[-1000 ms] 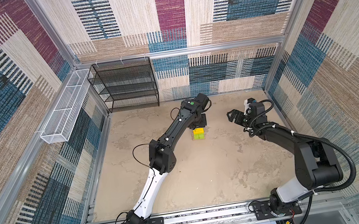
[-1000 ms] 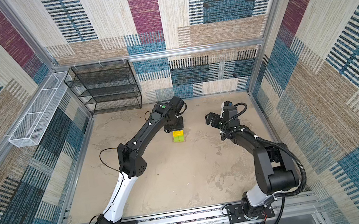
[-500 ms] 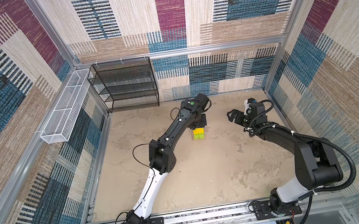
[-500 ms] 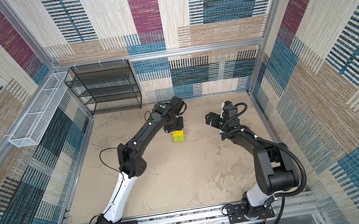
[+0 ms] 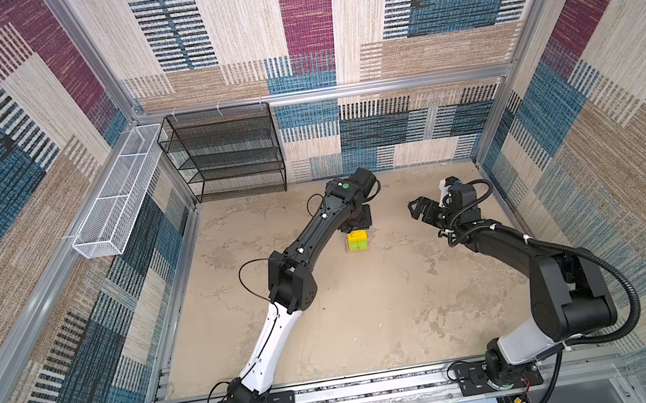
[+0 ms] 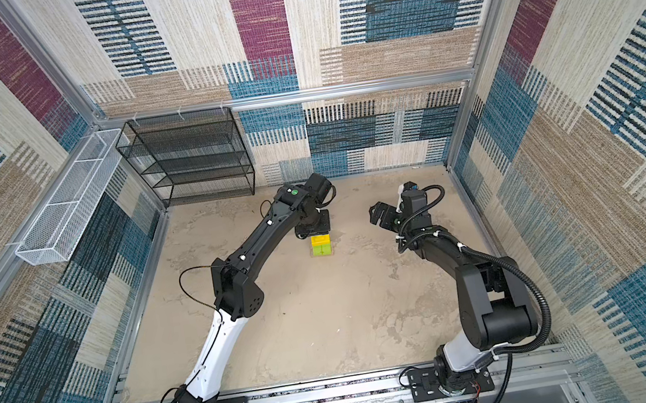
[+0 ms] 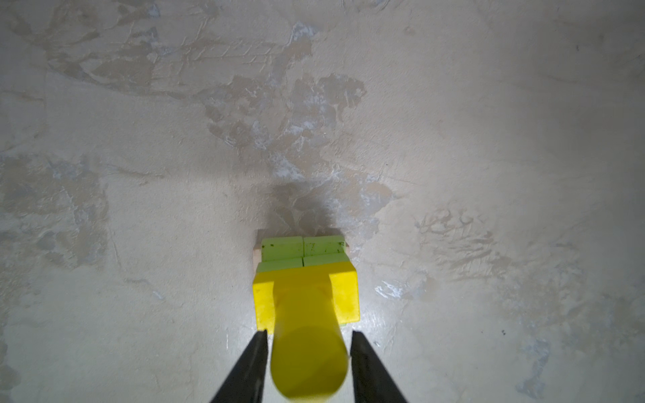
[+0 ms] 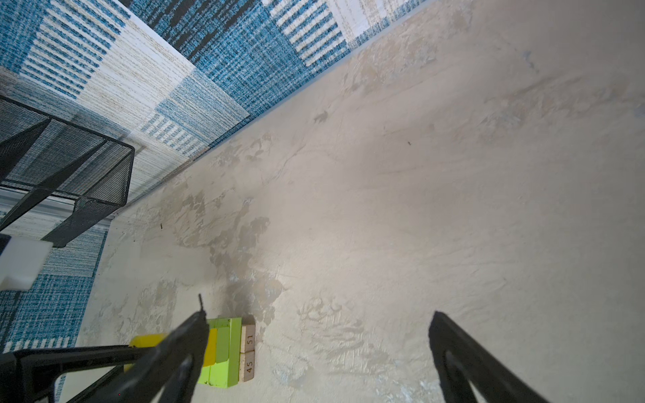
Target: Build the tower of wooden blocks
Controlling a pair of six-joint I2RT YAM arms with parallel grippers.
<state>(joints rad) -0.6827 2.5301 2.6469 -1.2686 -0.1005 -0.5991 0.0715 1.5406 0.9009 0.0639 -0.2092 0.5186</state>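
left tool [image 7: 309, 333] astride yellow cylinder [image 7: 309, 366] atop tower [image 5: 357, 242] — grip: cannot tell | right tool [image 5: 419, 209] spread wide, well apart

The tower [image 5: 357, 241] shows tan planks [image 8: 248, 340] stamped with dark numbers, lime-green blocks [image 7: 282, 249], a bright yellow block [image 7: 343, 293] and a yellow cylinder [image 7: 309, 363]. The floor [image 5: 368, 310] is mottled beige. The walls [image 5: 301, 4] carry a woven patchwork of blue, magenta, cream and tan stripes. The mesh shelf [image 5: 227, 151] is black, the wire basket [image 5: 116, 202] white.
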